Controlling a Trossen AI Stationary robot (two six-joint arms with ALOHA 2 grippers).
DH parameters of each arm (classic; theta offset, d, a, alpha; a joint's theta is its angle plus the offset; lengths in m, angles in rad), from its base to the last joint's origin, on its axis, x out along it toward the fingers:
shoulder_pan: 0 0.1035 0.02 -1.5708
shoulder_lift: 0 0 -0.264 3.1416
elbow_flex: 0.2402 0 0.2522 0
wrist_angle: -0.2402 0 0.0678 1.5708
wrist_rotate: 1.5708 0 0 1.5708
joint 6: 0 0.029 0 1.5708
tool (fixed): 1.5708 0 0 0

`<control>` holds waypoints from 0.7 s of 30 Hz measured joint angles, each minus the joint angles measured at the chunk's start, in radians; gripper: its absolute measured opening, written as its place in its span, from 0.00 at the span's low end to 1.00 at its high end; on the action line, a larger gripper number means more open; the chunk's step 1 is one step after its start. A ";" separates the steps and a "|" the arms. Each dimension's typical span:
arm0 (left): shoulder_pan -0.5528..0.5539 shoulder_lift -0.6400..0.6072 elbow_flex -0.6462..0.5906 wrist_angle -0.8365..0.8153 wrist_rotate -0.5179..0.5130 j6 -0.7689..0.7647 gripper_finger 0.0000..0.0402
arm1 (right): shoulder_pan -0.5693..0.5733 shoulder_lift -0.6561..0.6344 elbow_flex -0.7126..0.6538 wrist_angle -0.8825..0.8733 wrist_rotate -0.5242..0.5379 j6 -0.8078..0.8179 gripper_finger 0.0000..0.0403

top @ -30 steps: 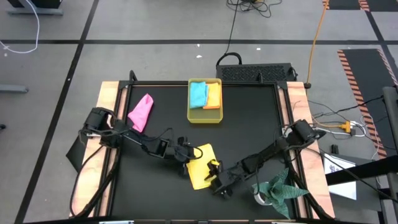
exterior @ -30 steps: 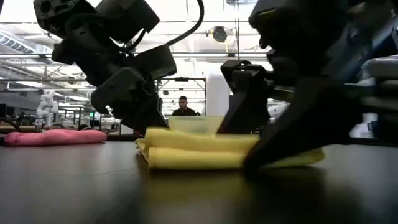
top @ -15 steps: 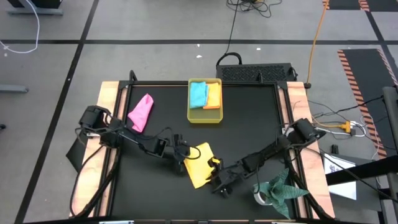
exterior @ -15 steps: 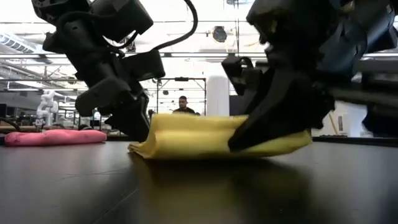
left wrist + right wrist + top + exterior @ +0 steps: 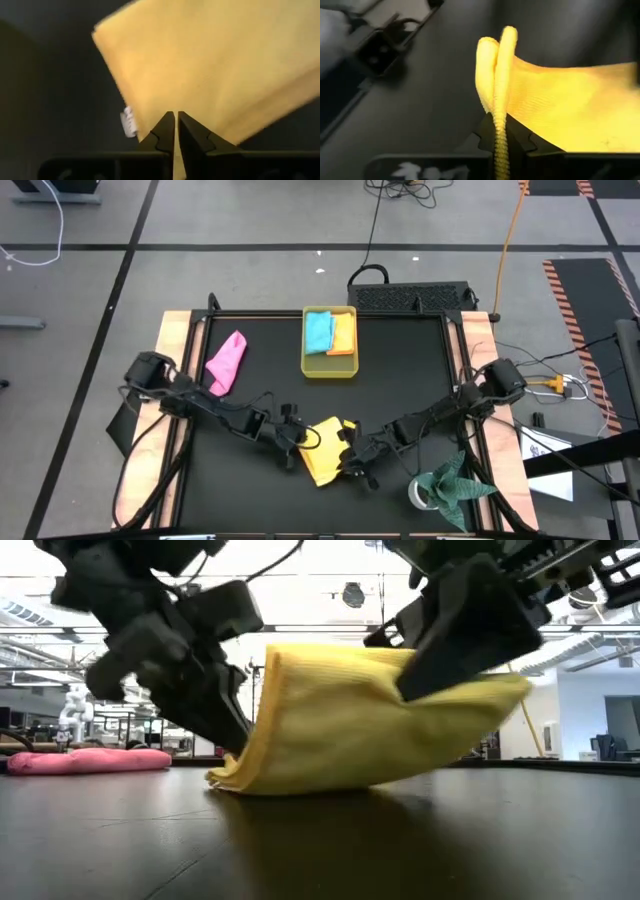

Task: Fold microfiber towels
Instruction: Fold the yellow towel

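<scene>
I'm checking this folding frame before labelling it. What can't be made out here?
- Yellow towel, low view: its far side and the number of folded layers are hidden by the cloth itself.
- Left hand, high view: its grip point lies under the arm.
- Right hand, low view: its fingertips merge into a dark shape.
- Light blue towel and orange towel in the tray: too small to judge the folds.
- Pink towel, low view: seen edge-on, shape unclear.

No readable text anywhere; a small white tag (image 5: 128,123) on the yellow towel (image 5: 210,70) is too blurred to read.
</scene>
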 joint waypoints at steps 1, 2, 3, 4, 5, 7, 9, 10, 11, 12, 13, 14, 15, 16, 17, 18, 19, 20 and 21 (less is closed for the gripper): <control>-0.005 -0.021 0.000 -0.030 -0.002 -0.013 0.06 | -0.005 0.009 0.000 0.006 -0.041 0.012 0.02; -0.008 -0.037 -0.001 -0.056 -0.004 -0.028 0.06 | -0.007 0.014 0.000 0.011 -0.071 0.019 0.02; -0.009 -0.042 -0.001 -0.054 -0.005 -0.040 0.06 | -0.009 0.016 0.000 0.008 -0.092 0.024 0.02; -0.008 -0.043 0.000 -0.058 -0.007 -0.041 0.06 | -0.009 0.016 0.000 0.008 -0.098 0.027 0.02; -0.007 -0.043 -0.003 -0.075 -0.019 -0.041 0.06 | -0.009 0.017 0.000 0.014 -0.097 0.028 0.02; -0.003 -0.032 -0.006 -0.098 -0.058 -0.047 0.06 | -0.015 0.014 0.000 0.027 -0.095 0.027 0.02; 0.007 -0.002 -0.005 -0.087 -0.071 -0.061 0.06 | -0.019 0.011 0.000 0.037 -0.094 0.027 0.02; 0.011 0.011 -0.008 -0.091 -0.075 -0.066 0.06 | -0.023 0.011 0.000 0.050 -0.095 0.026 0.02; 0.013 0.028 -0.010 -0.079 -0.076 -0.065 0.06 | -0.027 0.010 0.000 0.049 -0.095 0.028 0.02; 0.015 0.046 -0.010 -0.046 -0.078 -0.058 0.06 | -0.032 0.009 0.000 0.046 -0.096 0.032 0.02; 0.017 0.060 -0.008 -0.012 -0.078 -0.041 0.06 | -0.040 0.010 0.000 0.045 -0.098 0.035 0.02; 0.016 0.074 -0.007 0.019 -0.071 -0.018 0.06 | -0.049 0.010 0.000 0.043 -0.098 0.037 0.02; 0.017 0.092 -0.007 0.056 -0.064 0.003 0.06 | -0.060 0.010 0.000 0.040 -0.098 0.039 0.02; 0.017 0.110 -0.006 0.098 -0.059 0.021 0.06 | -0.070 0.010 0.000 0.039 -0.097 0.042 0.02; 0.017 0.120 -0.006 0.130 -0.055 0.038 0.06 | -0.082 0.010 0.000 0.039 -0.098 0.043 0.02; 0.017 0.126 -0.006 0.148 -0.052 0.051 0.06 | -0.092 0.010 0.000 0.039 -0.104 0.043 0.02; 0.016 0.131 -0.006 0.160 -0.048 0.061 0.06 | -0.104 0.010 0.000 0.040 -0.125 0.044 0.02; 0.016 0.138 -0.006 0.175 -0.047 0.068 0.06 | -0.114 0.010 0.000 0.043 -0.149 0.044 0.02; 0.015 0.139 -0.006 0.183 -0.047 0.071 0.06 | -0.125 0.010 0.000 0.045 -0.174 0.044 0.02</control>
